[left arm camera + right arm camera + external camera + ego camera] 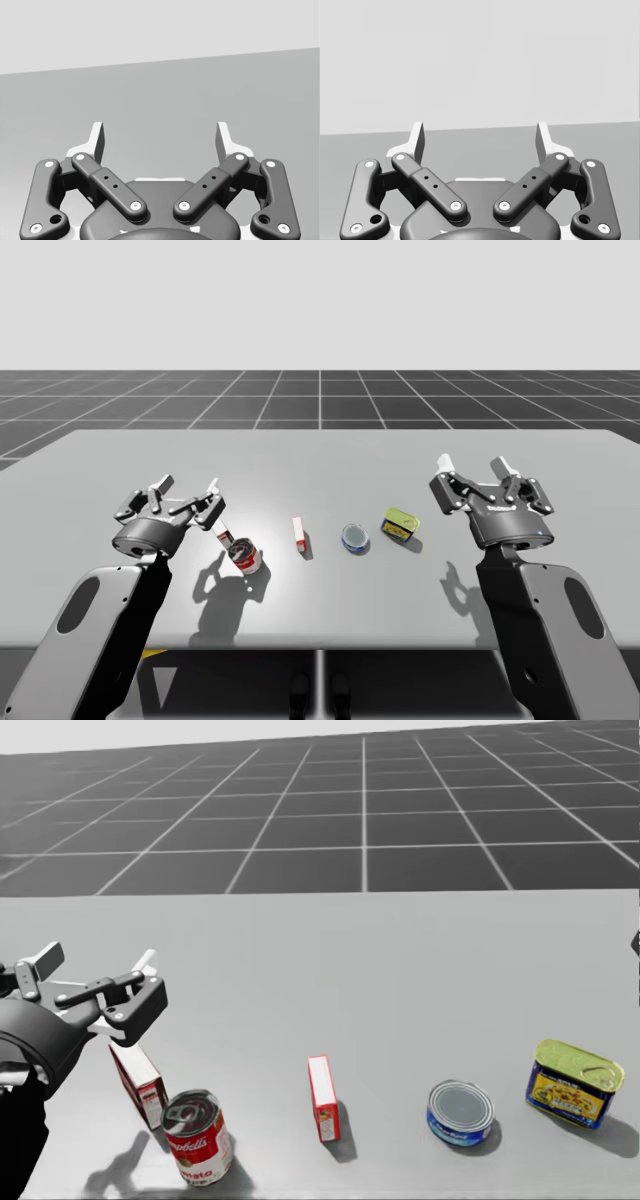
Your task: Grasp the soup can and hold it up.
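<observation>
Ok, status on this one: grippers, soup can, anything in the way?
Left gripper open, empty. Right gripper open, empty. Soup can standing on table, not yet grasped. Red-and-white box close beside it, near left gripper; could crowd the grasp.

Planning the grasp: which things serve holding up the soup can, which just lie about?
Job: red-and-white cylindrical soup can; open left claw.
Idle: red-and-white box beside the can; red-and-white box mid-table; flat blue round tin; yellow-lidded rectangular tin.
</observation>
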You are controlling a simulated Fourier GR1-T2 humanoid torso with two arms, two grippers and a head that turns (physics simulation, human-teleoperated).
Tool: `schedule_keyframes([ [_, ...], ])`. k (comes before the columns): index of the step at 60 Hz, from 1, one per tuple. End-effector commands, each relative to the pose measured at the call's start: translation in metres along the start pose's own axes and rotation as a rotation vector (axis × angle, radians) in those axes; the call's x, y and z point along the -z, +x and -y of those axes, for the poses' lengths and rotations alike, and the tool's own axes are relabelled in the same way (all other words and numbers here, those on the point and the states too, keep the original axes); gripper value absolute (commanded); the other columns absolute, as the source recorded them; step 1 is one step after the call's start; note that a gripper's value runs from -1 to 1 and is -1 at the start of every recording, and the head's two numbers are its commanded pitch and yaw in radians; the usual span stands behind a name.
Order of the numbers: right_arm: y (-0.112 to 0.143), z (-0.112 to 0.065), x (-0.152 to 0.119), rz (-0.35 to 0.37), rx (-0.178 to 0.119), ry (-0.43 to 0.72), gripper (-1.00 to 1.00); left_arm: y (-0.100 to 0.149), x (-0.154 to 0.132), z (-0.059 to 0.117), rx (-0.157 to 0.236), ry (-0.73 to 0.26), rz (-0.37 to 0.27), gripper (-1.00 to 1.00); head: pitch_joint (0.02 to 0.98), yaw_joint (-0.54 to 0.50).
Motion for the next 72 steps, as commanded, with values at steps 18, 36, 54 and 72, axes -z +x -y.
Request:
schedule_keyframes([
  [18, -0.002, -0.002, 0.000, -0.021, -0.007, 0.008, -1.00, 0.000, 0.001, -0.002, 0.005, 0.009, -0.003, -1.00, 0.806, 0.27],
  [36, -0.004, -0.002, 0.000, -0.032, -0.027, -0.006, -1.00, 0.007, -0.002, 0.000, -0.069, -0.039, -0.017, -1.00, 0.845, 0.30],
  [54, -0.006, -0.001, 0.000, -0.035, -0.035, -0.023, -1.00, 0.037, -0.045, 0.010, -0.049, -0.182, -0.017, -1.00, 0.845, 0.31],
  [72, -0.007, 0.000, 0.002, -0.010, -0.039, -0.060, -1.00, 0.030, -0.099, 0.003, -0.011, -0.311, -0.019, -1.00, 0.845, 0.32],
])
